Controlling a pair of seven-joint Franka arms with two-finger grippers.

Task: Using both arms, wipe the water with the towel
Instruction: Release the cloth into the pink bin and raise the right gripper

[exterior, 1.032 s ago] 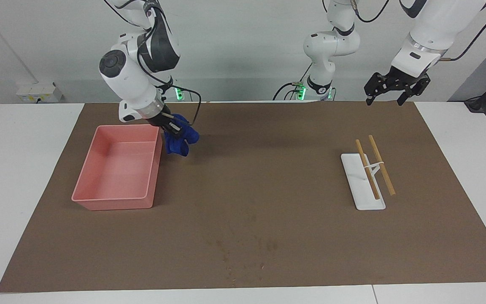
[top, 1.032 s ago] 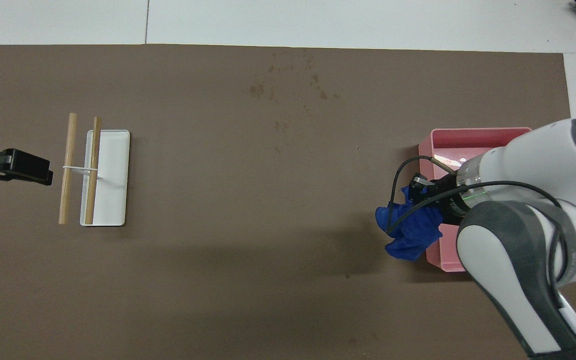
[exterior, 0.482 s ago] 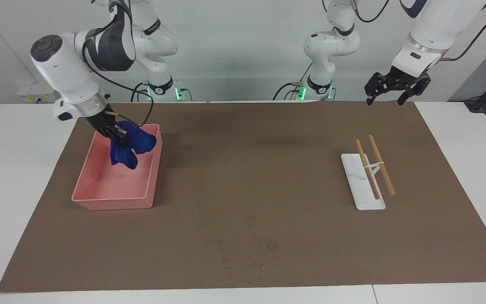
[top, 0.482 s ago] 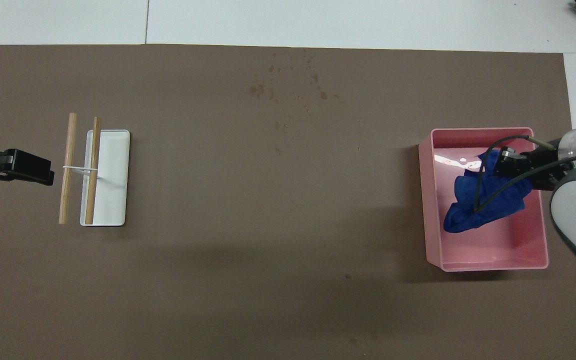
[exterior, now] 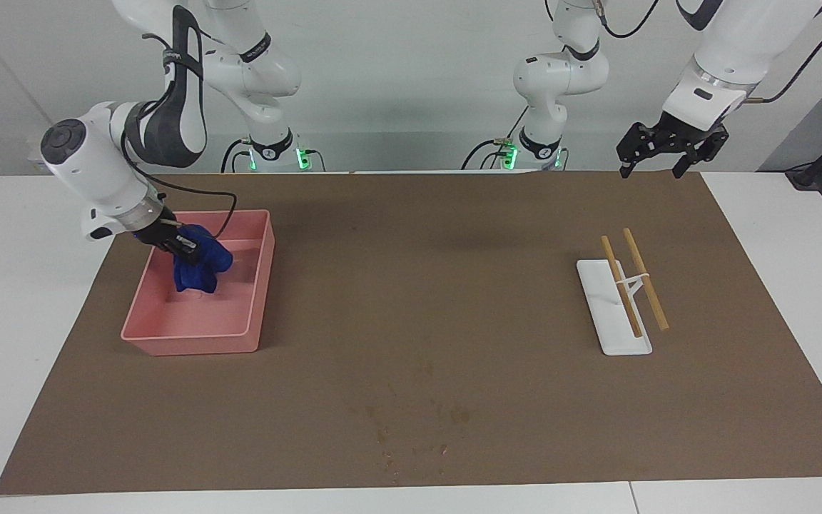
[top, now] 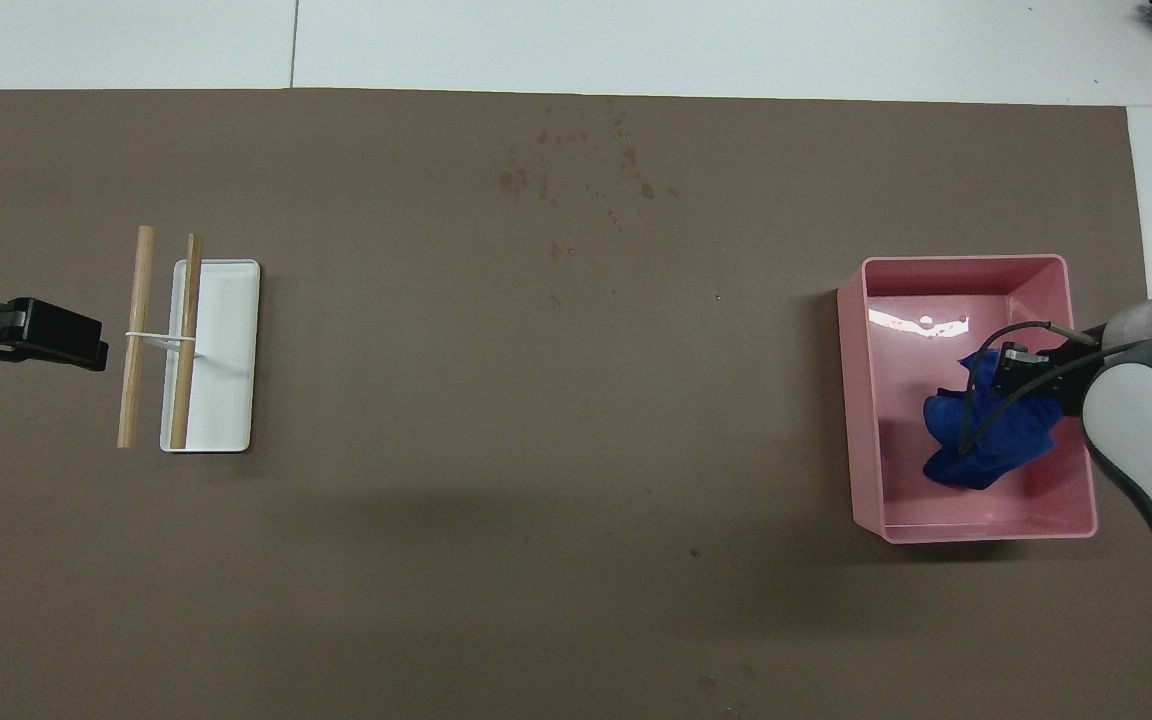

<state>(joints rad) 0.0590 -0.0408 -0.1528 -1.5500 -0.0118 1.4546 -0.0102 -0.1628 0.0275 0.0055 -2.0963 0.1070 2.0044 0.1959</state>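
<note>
- the right gripper (exterior: 186,246) is clamped on the towel (exterior: 197,268), a bunched deep-blue cloth that hangs down inside the pink tray (exterior: 197,341) at the right arm's end of the table; its lowest folds seem to reach the tray floor.
- the tray's raised walls fence the cloth in, so it likely has to be lifted over the rim to get out.
- the left gripper (exterior: 661,153) waits with jaws spread and empty, about midway between the mat's near and far edges, at the left arm's end.
- the water (exterior: 418,428) — faint speckled blotches — lies mid-mat, near the edge farthest from the robots, well apart from the tray.
- the brown mat (exterior: 418,285) between tray and water is bare — open room for a sweep.
- a white holder (exterior: 611,321) carrying two wooden sticks (exterior: 643,278) sits toward the left arm's end, apart from the water.
</note>
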